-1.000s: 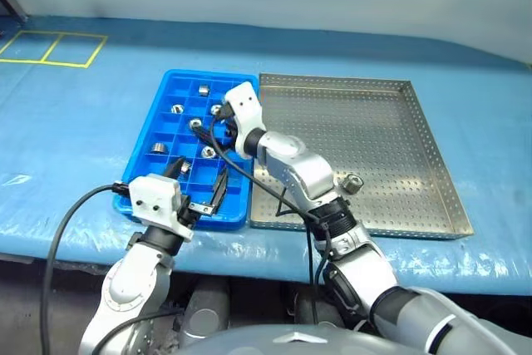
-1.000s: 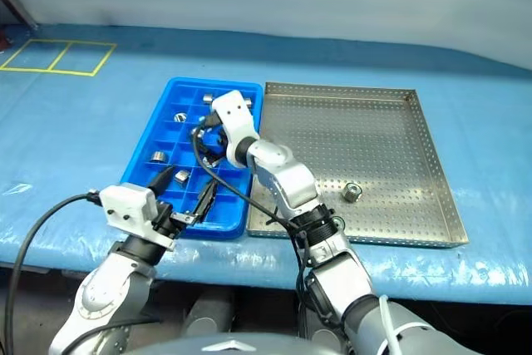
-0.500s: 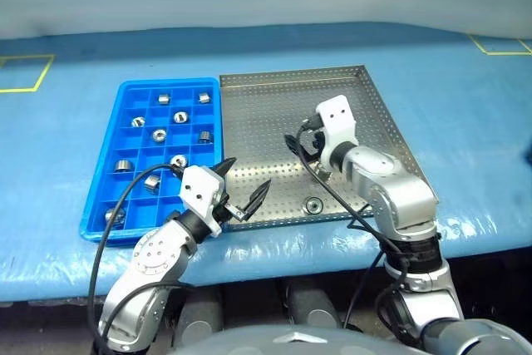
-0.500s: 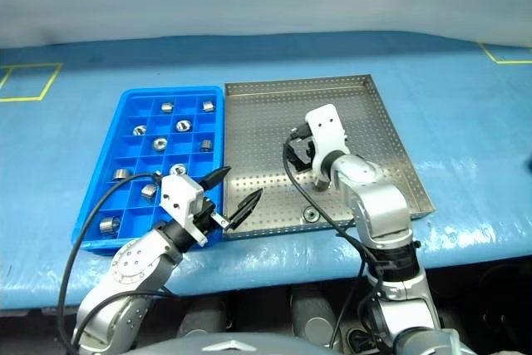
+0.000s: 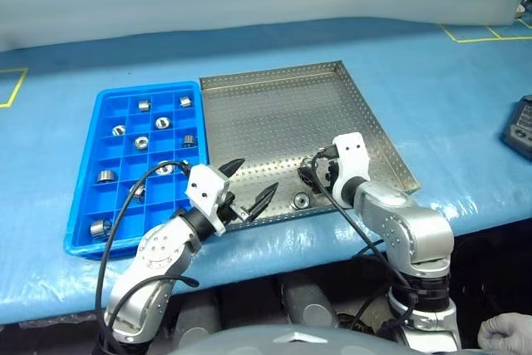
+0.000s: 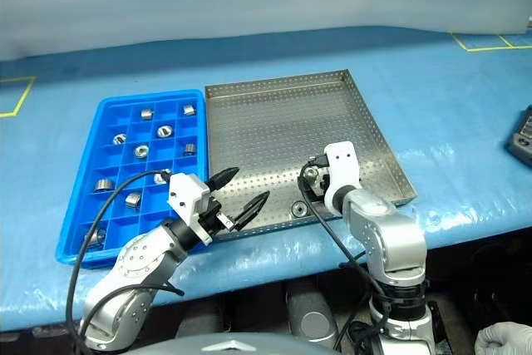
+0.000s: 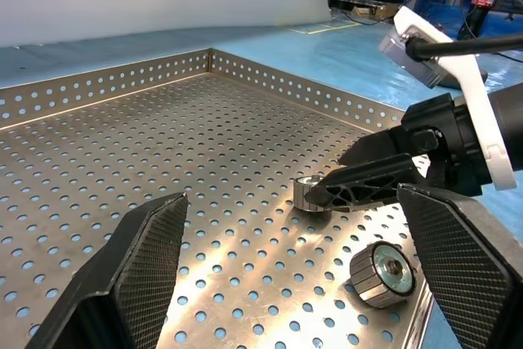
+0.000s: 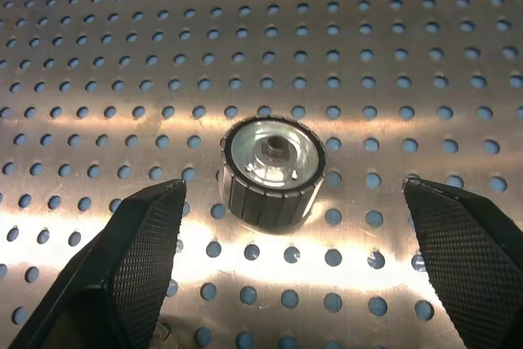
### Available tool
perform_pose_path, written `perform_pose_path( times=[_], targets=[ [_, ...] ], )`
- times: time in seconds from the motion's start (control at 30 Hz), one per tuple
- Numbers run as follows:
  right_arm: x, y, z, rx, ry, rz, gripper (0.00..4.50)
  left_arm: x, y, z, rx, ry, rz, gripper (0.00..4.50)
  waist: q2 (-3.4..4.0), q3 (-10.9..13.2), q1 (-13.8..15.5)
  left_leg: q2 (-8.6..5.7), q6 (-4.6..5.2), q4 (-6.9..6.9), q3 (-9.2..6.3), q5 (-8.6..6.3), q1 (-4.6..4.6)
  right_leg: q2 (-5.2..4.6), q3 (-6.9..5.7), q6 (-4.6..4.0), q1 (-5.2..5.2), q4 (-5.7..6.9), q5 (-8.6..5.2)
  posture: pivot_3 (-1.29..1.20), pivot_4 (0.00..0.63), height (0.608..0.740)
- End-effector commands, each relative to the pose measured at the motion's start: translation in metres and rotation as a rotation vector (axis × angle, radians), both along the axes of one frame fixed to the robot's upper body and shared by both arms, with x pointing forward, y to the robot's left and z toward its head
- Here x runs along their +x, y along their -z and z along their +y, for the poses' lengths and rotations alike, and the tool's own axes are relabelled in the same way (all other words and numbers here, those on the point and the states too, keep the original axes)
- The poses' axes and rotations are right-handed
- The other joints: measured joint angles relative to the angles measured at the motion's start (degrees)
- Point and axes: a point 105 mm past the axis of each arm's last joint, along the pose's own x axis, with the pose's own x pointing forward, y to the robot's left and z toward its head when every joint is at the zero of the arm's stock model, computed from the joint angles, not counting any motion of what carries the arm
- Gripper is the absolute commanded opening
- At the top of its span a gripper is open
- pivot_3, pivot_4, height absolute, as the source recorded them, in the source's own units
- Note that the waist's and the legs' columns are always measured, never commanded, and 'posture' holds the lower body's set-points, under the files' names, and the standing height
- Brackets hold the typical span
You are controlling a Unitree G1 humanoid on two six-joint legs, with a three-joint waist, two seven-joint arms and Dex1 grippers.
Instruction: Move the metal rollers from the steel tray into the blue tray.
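Observation:
The steel tray [image 5: 283, 114] lies right of the blue tray [image 5: 87, 205]. Several metal rollers [image 5: 141, 142] sit in the blue tray's compartments. Two rollers remain on the steel tray near its front edge. One roller [image 8: 272, 171] stands upright between the open fingers of my right gripper [image 8: 292, 190], which is tilted down over it without touching it. The other roller [image 5: 301, 200] lies just in front of it, nearer the rim. My left gripper [image 5: 256, 176] hovers open and empty over the steel tray's front left part, pointing at both rollers [image 7: 382, 271].
A black device [image 5: 519, 126] lies on the blue table cover at the far right. Yellow tape lines [image 5: 482, 36] mark the cover at the back right. A gloved hand [image 5: 505, 342] shows at the lower right, below the table's front edge.
The camera swung right. My right gripper left the blue tray, crossed to the steel tray's front and dropped over a roller. My left gripper shifted from the blue tray's front to the steel tray.

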Motion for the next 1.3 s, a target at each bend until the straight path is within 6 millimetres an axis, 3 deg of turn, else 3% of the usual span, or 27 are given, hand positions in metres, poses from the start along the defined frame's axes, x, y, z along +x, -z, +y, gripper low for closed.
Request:
perform_pose_path(
  times=[0.03, 0.3, 0.6, 0.77, 0.97, 1.1, 1.3],
  targets=[
    [0.006, -0.003, 0.001, -0.001, 0.009, -0.038, 4.48, -0.001, -0.007, -0.001, -0.026, 0.01, -0.026, 4.5, 0.0, 0.0, -0.08, 0.0, 0.0, 0.0, 0.0, 0.0, 0.0, 0.0, 0.0, 0.0, 0.0, 0.01, 0.0, -0.13, 0.15, 0.74],
    [0.022, -0.009, 0.015, 0.028, -0.03, -0.099, 4.48, -0.002, -0.007, 0.003, -0.016, -0.016, -0.028, 4.5, 0.0, 0.0, 0.17, 0.0, 0.02, 0.0, -0.01, 0.01, 0.02, 0.01, 0.0, 0.13, 0.05, 0.0, 0.08, -0.09, 0.15, 0.74],
    [0.027, -0.022, 0.037, 0.024, -0.136, -0.145, 1.7, -0.005, -0.007, 0.011, -0.01, -0.069, -0.028, 4.5, 0.0, 0.0, 1.49, -0.01, 0.02, -0.01, -0.03, 0.01, 0.02, 0.01, 0.0, 0.18, 0.04, 0.01, 0.11, -0.02, 0.15, 0.74],
    [0.029, -0.051, 0.062, 0.053, -0.249, -0.224, 1.7, -0.007, -0.007, 0.017, -0.008, -0.119, -0.031, 4.5, 0.0, 0.0, 3.08, -0.01, 0.03, 0.0, -0.03, 0.02, 0.03, 0.01, -0.01, 0.17, 0.03, 0.02, 0.11, 0.03, 0.15, 0.74],
    [0.028, -0.085, 0.108, 0.1, -0.451, -0.319, 1.7, -0.011, -0.008, 0.035, -0.012, -0.258, -0.03, 4.5, 0.0, 0.0, 5.24, 0.0, 0.03, -0.03, -0.04, 0.02, 0.02, 0.01, -0.04, 0.16, 0.02, 0.01, 0.12, 0.13, 0.15, 0.74],
    [0.023, -0.092, 0.14, 0.125, -0.579, -0.333, 1.7, -0.017, -0.012, 0.05, -0.007, -0.353, -0.048, 4.5, 0.0, 0.0, 7.08, 0.01, 0.03, -0.06, -0.07, 0.02, 0.02, 0.01, -0.1, 0.12, 0.01, 0.02, 0.1, 0.2, 0.15, 0.74],
    [0.009, -0.087, 0.177, 0.158, -0.731, -0.315, 1.7, -0.03, -0.011, 0.066, 0.021, -0.452, -0.038, 4.5, 0.0, 0.0, 10.01, 0.01, 0.03, -0.06, -0.07, 0.02, 0.0, -0.01, -0.13, 0.03, 0.0, -0.03, 0.05, 0.29, 0.15, 0.74]
  ],
)
